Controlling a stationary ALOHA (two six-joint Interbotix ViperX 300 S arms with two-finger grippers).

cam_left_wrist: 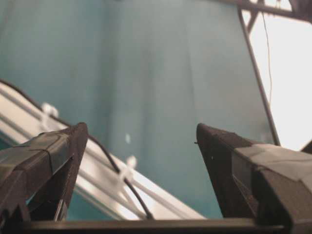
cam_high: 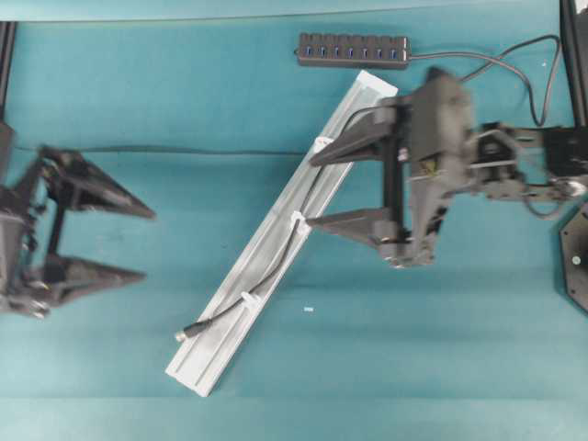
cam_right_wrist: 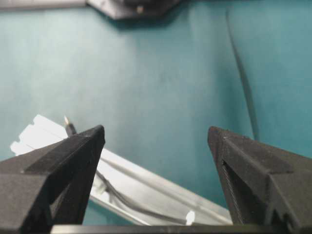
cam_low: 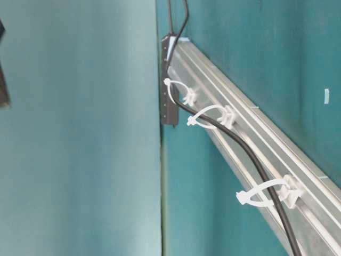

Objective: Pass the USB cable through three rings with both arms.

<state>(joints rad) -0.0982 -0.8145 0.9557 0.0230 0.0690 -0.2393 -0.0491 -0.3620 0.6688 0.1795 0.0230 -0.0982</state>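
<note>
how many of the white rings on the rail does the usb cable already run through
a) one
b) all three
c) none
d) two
b: the table-level view shows the USB cable inside each of the three rings along the rail, and overhead its plug lies past the last ring, both grippers open and clear.

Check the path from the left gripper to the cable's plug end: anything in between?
Nothing visible. The left gripper is open over bare teal table, and only that surface lies between it and the plug of the USB cable, which pokes out past the lowest of the three rings on the rail.
</note>
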